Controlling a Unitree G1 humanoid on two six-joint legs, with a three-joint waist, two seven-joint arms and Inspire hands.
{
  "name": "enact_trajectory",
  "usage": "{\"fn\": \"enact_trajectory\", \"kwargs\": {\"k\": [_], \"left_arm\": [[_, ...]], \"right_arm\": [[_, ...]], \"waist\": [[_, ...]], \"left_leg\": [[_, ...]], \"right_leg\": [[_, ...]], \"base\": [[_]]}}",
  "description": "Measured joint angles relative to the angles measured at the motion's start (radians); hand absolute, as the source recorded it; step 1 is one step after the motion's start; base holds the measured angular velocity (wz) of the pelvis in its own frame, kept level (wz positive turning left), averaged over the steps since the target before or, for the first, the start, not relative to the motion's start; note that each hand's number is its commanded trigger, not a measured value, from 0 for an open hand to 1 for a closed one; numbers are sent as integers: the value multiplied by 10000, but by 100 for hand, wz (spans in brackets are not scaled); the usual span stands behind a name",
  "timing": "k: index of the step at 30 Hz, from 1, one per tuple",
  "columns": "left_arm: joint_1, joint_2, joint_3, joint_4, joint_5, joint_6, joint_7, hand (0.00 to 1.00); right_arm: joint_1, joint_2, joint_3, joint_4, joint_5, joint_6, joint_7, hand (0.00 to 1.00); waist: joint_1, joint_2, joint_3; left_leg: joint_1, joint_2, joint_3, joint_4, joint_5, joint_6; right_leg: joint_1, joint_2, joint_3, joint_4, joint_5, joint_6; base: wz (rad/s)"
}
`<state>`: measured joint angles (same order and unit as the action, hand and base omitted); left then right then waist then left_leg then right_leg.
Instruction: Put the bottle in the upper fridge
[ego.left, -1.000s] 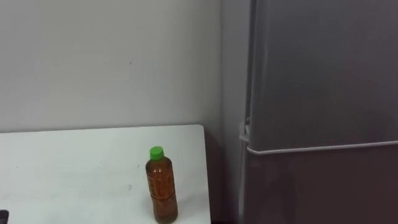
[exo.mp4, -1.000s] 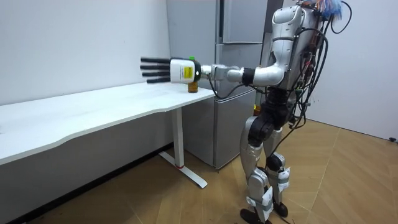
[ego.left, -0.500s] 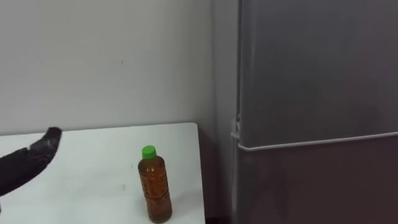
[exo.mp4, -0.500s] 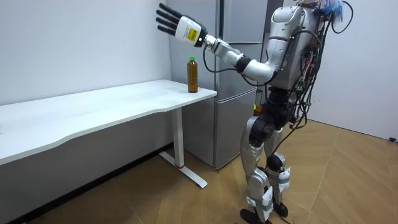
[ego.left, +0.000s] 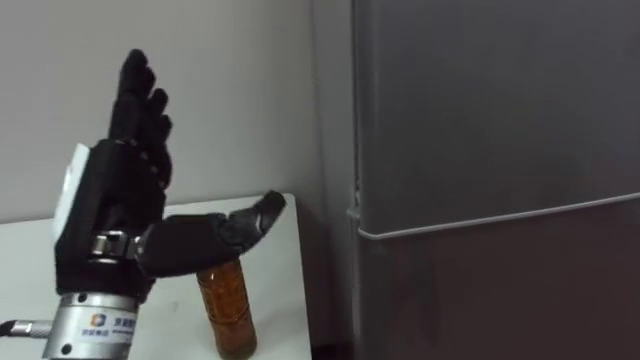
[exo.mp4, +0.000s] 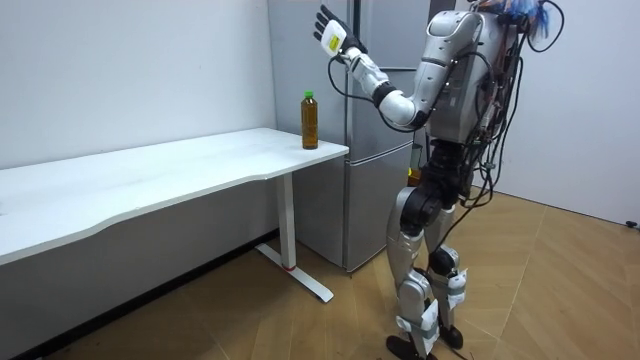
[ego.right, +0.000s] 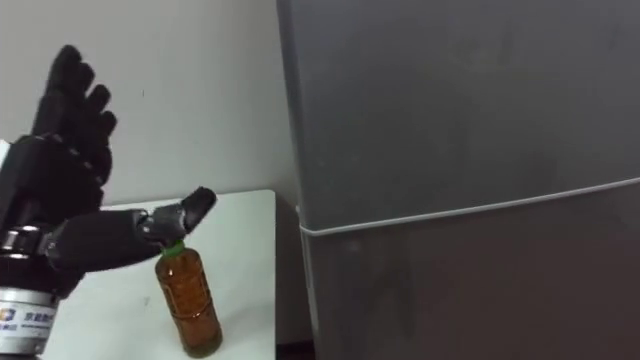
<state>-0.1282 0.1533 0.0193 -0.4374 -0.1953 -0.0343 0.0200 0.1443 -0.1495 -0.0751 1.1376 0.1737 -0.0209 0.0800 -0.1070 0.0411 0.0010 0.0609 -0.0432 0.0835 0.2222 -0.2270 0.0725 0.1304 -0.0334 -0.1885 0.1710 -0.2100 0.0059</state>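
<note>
a plastic bottle of amber-brown liquid, green cap on, stands upright and untouched on a white table, close to the table end nearest the fridge. the tall grey fridge stands just beside that end. its upper door is shut flush, and a thin pale seam divides it from the lower door, also closed.

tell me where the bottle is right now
The bottle stands upright on the white table, at its corner beside the fridge, low in the eye views; the raised open left hand is in front of its top, not holding it.
</note>
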Motion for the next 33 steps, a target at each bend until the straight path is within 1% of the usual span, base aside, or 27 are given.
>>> {"fn": "enact_trajectory", "kwargs": {"k": [2, 5, 8, 12, 16, 21, 23, 28, 29, 30, 31, 32, 33], "left_arm": [[-12, -8, -295, 0, -87, 35, -422, 0], [-71, -11, -513, 1, -111, 194, -988, 0], [-192, -22, -756, 1, -404, 407, -1341, 0], [-330, -59, -1090, 0, -565, 669, -1788, 0], [-337, -61, -1191, 6, -733, 806, -1998, 0], [-335, -60, -1256, 6, -1072, 813, -2096, 0], [-334, -63, -1470, 7, -1072, 839, -2161, 0], [-333, -68, -1893, 6, -1083, 953, -2405, 0], [-332, -68, -1990, 7, -1083, 953, -2483, 10], [-332, -76, -2021, 6, -1082, 952, -2487, 33], [-332, -79, -2019, 7, -1081, 953, -2492, 60], [-332, -76, -2021, 9, -1081, 953, -2501, 64], [-327, -75, -2027, 19, -1088, 957, -2506, 66]], "right_arm": [[-112, -34, 154, 91, -5, -4, 50, 0], [-267, -38, 158, 268, -16, 4, 93, 0], [-264, -43, 250, 270, 80, 9, 50, 0], [-277, -59, 349, 286, 186, 23, -48, 0], [-322, -91, 479, 291, 290, 111, -115, 0], [-374, -106, 567, 295, 405, 224, -133, 0], [-374, -118, 718, 296, 568, 222, -138, 0], [-444, -188, 960, 297, 604, 222, -134, 0], [-460, -195, 1005, 295, 604, 221, -129, 0], [-458, -200, 1020, 295, 605, 221, -129, 0], [-455, -210, 1031, 296, 607, 220, -126, 0], [-457, -220, 1051, 295, 609, 219, -125, 0], [-461, -240, 1113, 294, 610, 219, -123, 0]], "waist": [[-44, -16, 7], [-180, -45, 27], [-272, -35, 21], [-283, 3, -4], [-285, 6, -6], [-297, -5, 0], [-307, -38, 16], [-310, -42, 17], [-309, -42, 17], [-308, -40, 15], [-305, -36, 13], [-301, -30, 9], [-286, -30, 9]], "left_leg": [[14, -1, 25, -10, 0, 0], [19, -2, 44, -15, 0, 1], [-1, -3, 41, -38, -1, 1], [-8, 0, 45, -100, -1, 2], [1, 3, 93, -76, 2, 1], [14, 10, 216, -136, 2, 1], [0, 8, 228, -166, 4, 4], [2, 11, 218, -179, 3, 3], [-7, 15, 217, -179, 3, 3], [-11, 16, 215, -178, 3, 3], [-8, 18, 215, -178, 3, 3], [-5, 18, 215, -178, 4, 3], [-1, 18, 219, -178, 4, 3]], "right_leg": [[4, 7, 120, 1, 0, 0], [75, 3, 142, -2, 3, 2], [77, 4, 143, -5, 4, 3], [-19, 7, 145, -4, 4, 2], [-49, 8, 180, -13, 4, 2], [-70, 7, 239, -17, 4, 3], [-38, 7, 237, -16, 6, 6], [-71, 9, 242, -22, 7, 6], [-91, 10, 247, -22, 7, 6], [-91, 12, 246, -22, 7, 6], [-89, 13, 255, -22, 7, 6], [-88, 13, 275, -21, 7, 6], [-90, 16, 314, -18, 7, 6]], "base": [[-4], [-1], [0], [0], [-2], [-6], [0], [0], [0], [0], [0], [0], [0]]}}
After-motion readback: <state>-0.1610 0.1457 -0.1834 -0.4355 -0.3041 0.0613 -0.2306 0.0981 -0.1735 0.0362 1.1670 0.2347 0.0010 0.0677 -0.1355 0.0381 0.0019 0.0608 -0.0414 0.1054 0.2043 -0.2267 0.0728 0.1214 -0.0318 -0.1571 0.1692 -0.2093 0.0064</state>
